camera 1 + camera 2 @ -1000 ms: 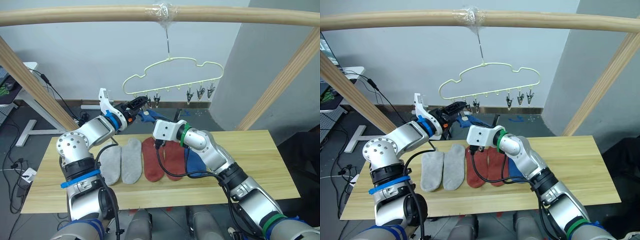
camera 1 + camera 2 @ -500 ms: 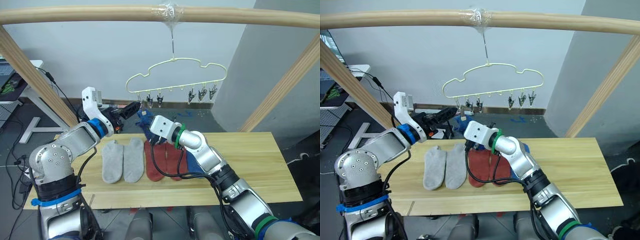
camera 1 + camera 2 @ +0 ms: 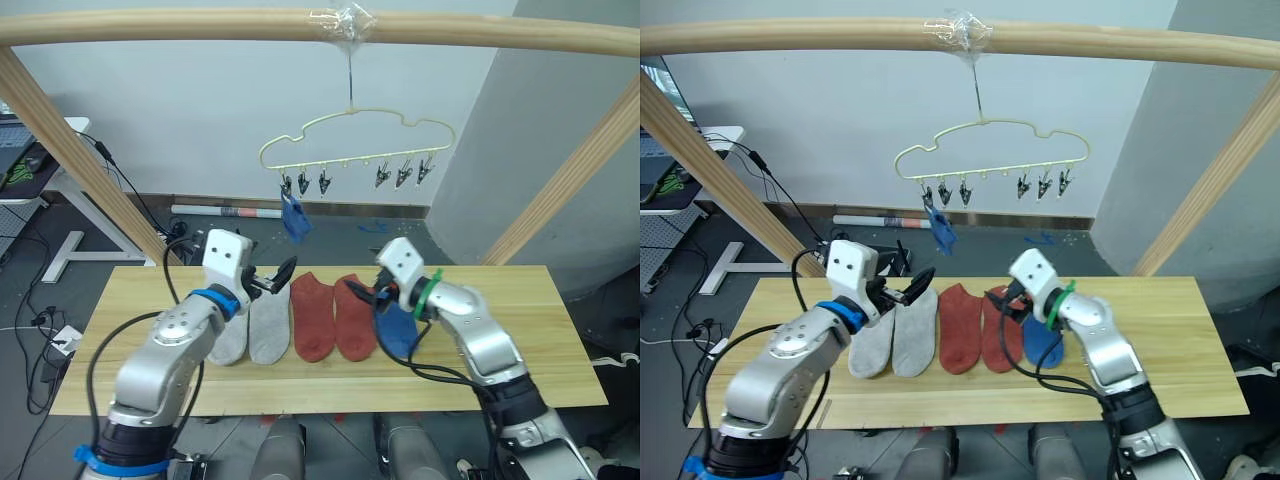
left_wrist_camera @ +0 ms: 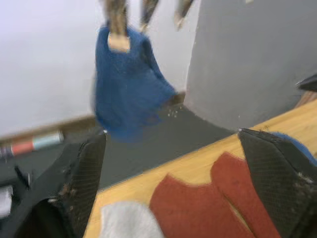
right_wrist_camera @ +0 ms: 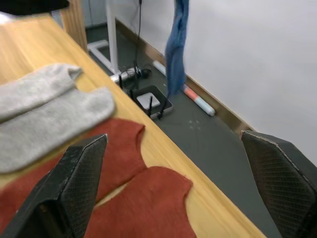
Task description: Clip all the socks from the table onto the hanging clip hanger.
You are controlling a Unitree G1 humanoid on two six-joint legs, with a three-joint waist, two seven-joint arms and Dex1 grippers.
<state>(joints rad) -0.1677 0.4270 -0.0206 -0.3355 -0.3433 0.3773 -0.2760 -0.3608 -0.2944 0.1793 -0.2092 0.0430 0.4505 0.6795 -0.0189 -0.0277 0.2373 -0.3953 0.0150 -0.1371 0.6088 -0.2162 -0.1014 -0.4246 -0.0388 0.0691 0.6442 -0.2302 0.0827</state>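
Both my arms are down from the hanger [image 3: 350, 140] now; a second ago they were up at the clips with the blue sock between them. That sock [image 3: 293, 218] now hangs alone from a clip at the hanger's left end, folded, dark blue.

Count on the table [image 3: 560, 330]: two grey socks [image 3: 252, 325], two red socks [image 3: 333, 318], one blue sock [image 3: 398, 331]. Five flat in a row, cuffs toward the back edge, each touching or just beside the next. One on the hanger.

My left gripper [image 3: 272, 279] hovers over the grey pair, fingers spread, empty. My right gripper [image 3: 373, 296] sits above the right red sock and the blue one, fingers spread, empty.
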